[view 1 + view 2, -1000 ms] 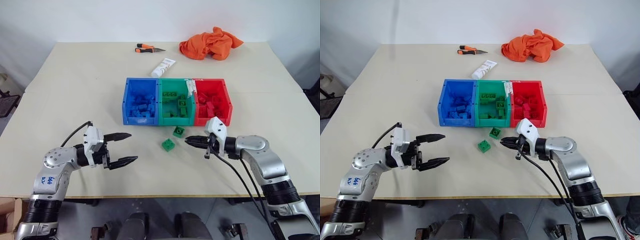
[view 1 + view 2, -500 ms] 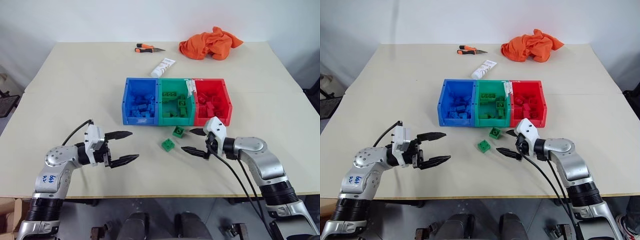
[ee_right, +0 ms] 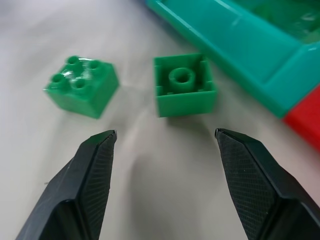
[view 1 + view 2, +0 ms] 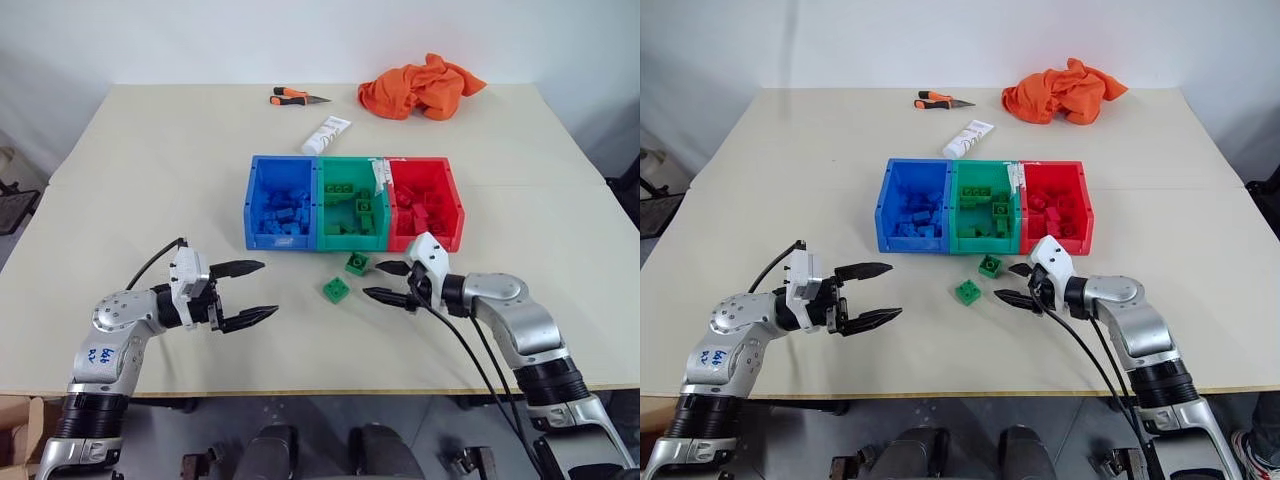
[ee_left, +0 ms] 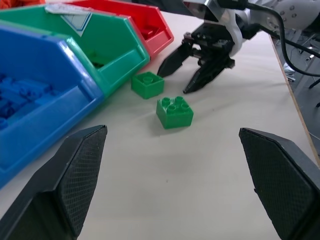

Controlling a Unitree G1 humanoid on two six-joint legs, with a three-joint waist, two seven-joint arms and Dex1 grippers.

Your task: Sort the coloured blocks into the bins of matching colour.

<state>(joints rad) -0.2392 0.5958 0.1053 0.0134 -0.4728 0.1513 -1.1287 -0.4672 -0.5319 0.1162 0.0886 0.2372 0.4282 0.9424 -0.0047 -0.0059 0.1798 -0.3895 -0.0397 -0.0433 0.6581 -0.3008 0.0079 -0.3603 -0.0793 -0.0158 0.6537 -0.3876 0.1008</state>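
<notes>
Two green blocks on table, just in front of green bin (image 4: 352, 205). Tipped block (image 3: 184, 84) lies straight ahead of my right gripper (image 4: 385, 281), hollow underside facing me; upright block (image 3: 81, 86) off to its side. Right jaws apart, empty. Left gripper (image 4: 246, 292) also spread, empty, farther off. Right arm nearer.

red bin (image 3: 305, 127) cut by frame edge
</notes>
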